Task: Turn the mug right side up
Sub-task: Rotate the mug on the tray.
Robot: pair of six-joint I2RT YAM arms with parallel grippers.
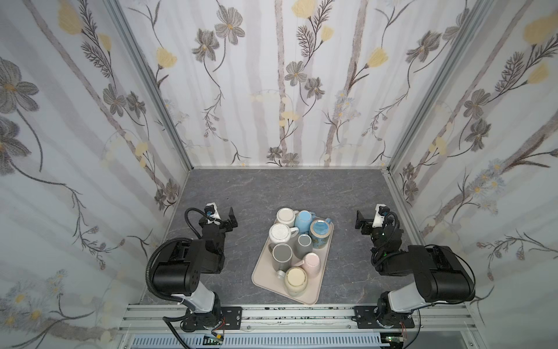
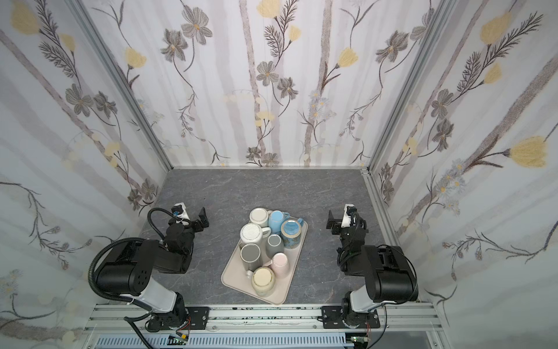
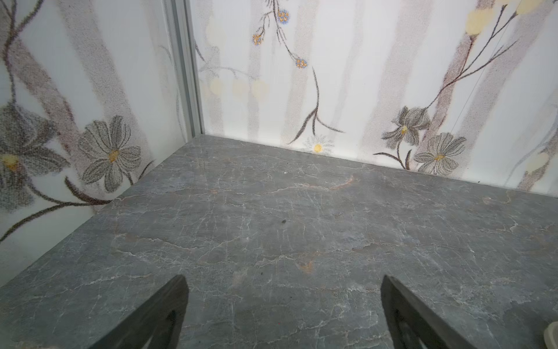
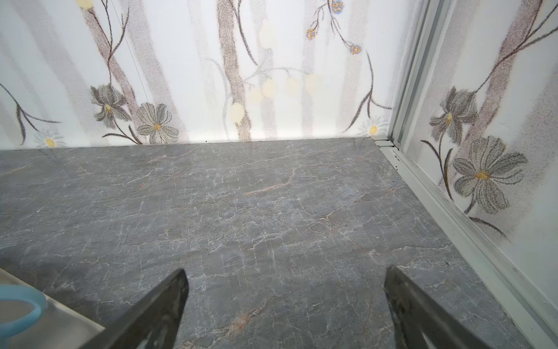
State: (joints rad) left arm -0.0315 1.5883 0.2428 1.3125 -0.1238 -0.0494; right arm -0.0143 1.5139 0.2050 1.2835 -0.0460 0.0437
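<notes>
Several mugs stand close together on a beige tray (image 1: 262, 276) (image 2: 232, 276) in the middle of the table, seen in both top views. Most show flat bases upward: a white one (image 1: 285, 217), a light blue one (image 1: 303, 222), a patterned blue one (image 1: 320, 231), two grey ones (image 1: 282, 255) and a cream one (image 1: 296, 279). My left gripper (image 1: 231, 218) (image 3: 283, 279) is open over bare table left of the tray. To the right of the tray, my right gripper (image 1: 360, 222) (image 4: 286, 270) is open too. Nothing lies between either pair of fingers.
The tabletop (image 1: 271, 187) is grey marble, closed in by flowered walls on three sides. A blue mug handle (image 4: 25, 303) and the tray's corner (image 4: 71, 321) show at the edge of the right wrist view. An aluminium rail (image 1: 302, 314) runs along the front.
</notes>
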